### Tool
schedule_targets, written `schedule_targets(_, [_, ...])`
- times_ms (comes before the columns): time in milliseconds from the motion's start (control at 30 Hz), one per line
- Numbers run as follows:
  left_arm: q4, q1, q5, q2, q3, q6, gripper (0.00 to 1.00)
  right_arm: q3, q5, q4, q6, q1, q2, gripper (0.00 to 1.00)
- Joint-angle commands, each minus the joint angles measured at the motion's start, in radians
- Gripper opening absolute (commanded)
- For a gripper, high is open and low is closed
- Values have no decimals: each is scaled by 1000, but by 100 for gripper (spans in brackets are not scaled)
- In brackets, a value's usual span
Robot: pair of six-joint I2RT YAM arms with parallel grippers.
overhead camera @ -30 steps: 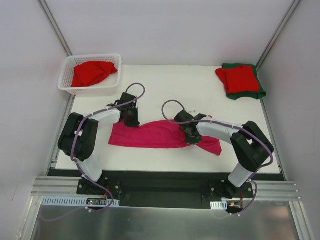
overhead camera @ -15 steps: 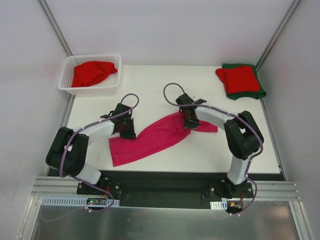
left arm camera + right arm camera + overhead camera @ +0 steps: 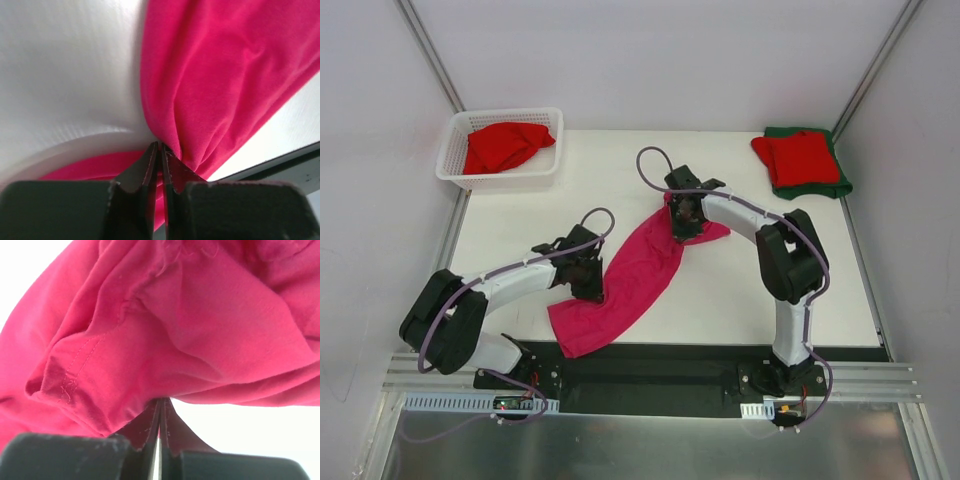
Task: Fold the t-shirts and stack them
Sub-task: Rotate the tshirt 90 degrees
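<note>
A magenta-pink t-shirt (image 3: 638, 272) lies as a long folded band, slanting from the table's middle down to the near edge, its lower end hanging over that edge. My left gripper (image 3: 590, 283) is shut on the band's left edge (image 3: 165, 135). My right gripper (image 3: 682, 222) is shut on its upper end, where a stitched hem (image 3: 75, 375) shows. A red t-shirt (image 3: 798, 157) lies folded on a dark green one (image 3: 820, 187) at the back right. Another red t-shirt (image 3: 503, 146) sits crumpled in the basket.
The white lattice basket (image 3: 450, 157) stands at the back left corner of the white table (image 3: 570, 180). A black rail (image 3: 650, 365) runs along the near edge below the cloth. White walls close in both sides.
The pink band has swung from lying crosswise to slanting steeply. My right gripper carried its end up and left toward the back; my left gripper pulled its end down toward the near edge.
</note>
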Motion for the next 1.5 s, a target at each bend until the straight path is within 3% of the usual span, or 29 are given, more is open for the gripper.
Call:
schedule_targets(0, [-30,-57,33,-52,1,-49,6,71,-144,2,-43,-7,24,1])
schedule_targets(367, [-30,-147,78,-35,66,-63,7,218,-356,-11,-45,-98,93,1])
schedule_targets(633, [-30,-186,76,12,141,-61,7,354,-381,-96,-88,-122,174,1])
schedule_targets(867, [-38,-190,67,-17,158,-52,7,237,-251,-66,-99,-124,41,1])
schedule_targets(1067, [-88,-190,27,-51,170,-35,8,110,-290,-61,-97,-121,-22,1])
schedule_targets(1267, [-162,-189,-120,-159,221,-25,14,-2,-300,-1,-82,-107,-36,1])
schedule_targets(1467, [-203,-174,-260,-268,288,1,17,30,-312,20,-74,-93,-10,1])
